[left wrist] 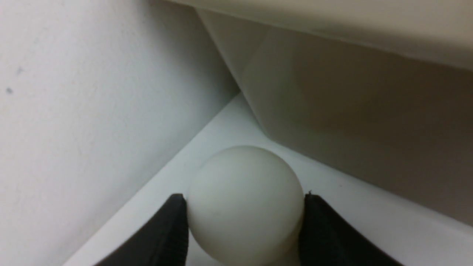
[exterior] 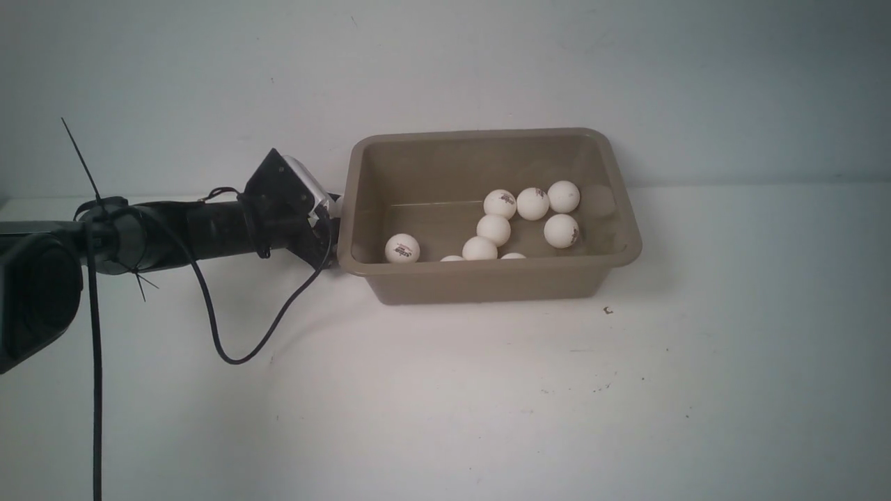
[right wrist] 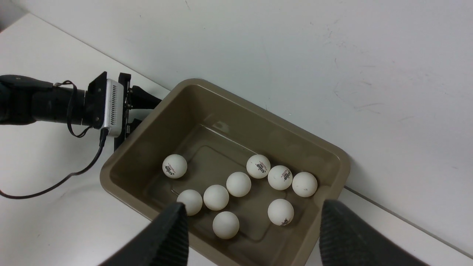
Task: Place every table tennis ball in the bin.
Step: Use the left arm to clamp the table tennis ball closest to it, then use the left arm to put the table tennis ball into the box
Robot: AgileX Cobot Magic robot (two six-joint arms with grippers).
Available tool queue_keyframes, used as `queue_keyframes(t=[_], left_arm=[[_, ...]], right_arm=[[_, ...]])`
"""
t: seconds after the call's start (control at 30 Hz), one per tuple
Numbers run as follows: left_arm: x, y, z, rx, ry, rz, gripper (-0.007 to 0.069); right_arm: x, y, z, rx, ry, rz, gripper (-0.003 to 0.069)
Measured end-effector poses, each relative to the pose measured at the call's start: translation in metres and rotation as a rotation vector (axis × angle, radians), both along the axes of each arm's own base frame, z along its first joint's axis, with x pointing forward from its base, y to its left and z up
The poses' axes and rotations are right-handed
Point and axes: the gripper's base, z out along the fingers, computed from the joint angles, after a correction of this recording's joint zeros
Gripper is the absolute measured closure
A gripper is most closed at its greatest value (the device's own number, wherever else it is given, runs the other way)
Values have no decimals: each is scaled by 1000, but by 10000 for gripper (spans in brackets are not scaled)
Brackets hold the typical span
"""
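Your left hand (left wrist: 244, 229) pinches the last ball (left wrist: 245, 201) on the worktop (left wrist: 369, 221), wedged between wall (left wrist: 92, 111) and bin (exterior: 487, 282); squeezed off-centre, it could squirt away. Right hand (right wrist: 251, 236) hangs spread above 9 binned balls (right wrist: 238, 184).

There are ten table tennis balls (right wrist: 238, 184) in all, nine lying inside the one bin (right wrist: 147, 127) and one more ball (left wrist: 244, 205) outside it on the table (exterior: 487, 403), while two arms show, the left arm (exterior: 209, 229) and another seen only by its jaws.
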Motion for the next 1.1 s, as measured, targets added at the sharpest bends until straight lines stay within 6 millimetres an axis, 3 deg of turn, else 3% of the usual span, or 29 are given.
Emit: queue_keyframes(t=[0.2, 0.27, 0.4, 0.5, 0.53, 0.67, 0.7, 0.77, 0.83, 0.97, 1.1], left_arm=[[0, 4, 3, -42, 47, 36, 282], [1, 19, 16, -68, 66, 80, 282], [-7, 49, 64, -171, 65, 65, 282], [-22, 52, 107, -278, 66, -66, 282], [-28, 45, 126, -285, 58, -117, 282], [-38, 2, 148, -216, 97, -222, 282], [-38, 2, 148, -216, 97, -222, 282], [-38, -44, 144, -119, 143, -214, 282], [-36, -70, 137, -53, 148, -173, 282], [-35, -100, 132, 4, 129, -115, 282], [-33, -109, 132, -4, 140, -41, 282]], right_arm=[[0, 0, 0, 3, 1, 2, 219], [0, 0, 0, 3, 1, 2, 219], [0, 0, 0, 3, 1, 2, 219], [0, 0, 0, 0, -1, 5, 219], [0, 0, 0, -7, -5, 11, 219], [0, -1, 0, -25, -13, 11, 219], [0, -1, 0, -26, -13, 11, 219], [1, -2, 0, -41, -17, 2, 222], [1, -2, 0, -48, -20, 2, 230], [1, -3, 0, -71, -33, 18, 256], [1, -3, -1, -99, -48, 39, 295]])
